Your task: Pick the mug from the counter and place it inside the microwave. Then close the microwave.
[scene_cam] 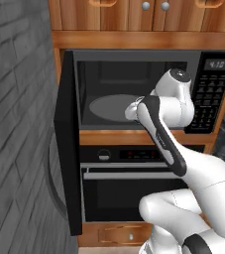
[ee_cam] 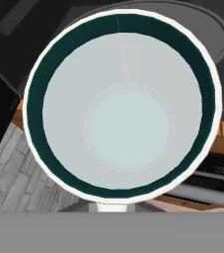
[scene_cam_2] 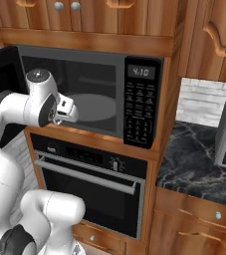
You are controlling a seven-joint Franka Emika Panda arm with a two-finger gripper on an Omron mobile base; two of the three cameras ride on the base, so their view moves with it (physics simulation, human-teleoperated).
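mug (ee_cam: 128, 123) seen from above, fingers hidden, microwave (scene_cam: 134, 89) door open

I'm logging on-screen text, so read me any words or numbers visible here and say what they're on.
"4:10": the clock display at the top of the microwave control panel.
Keypad buttons below the display: markings too small and blurred to read.
Oven control strip: nothing legible.

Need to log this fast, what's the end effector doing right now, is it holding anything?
End effector: shut on the mug, carried at the open microwave's mouth.
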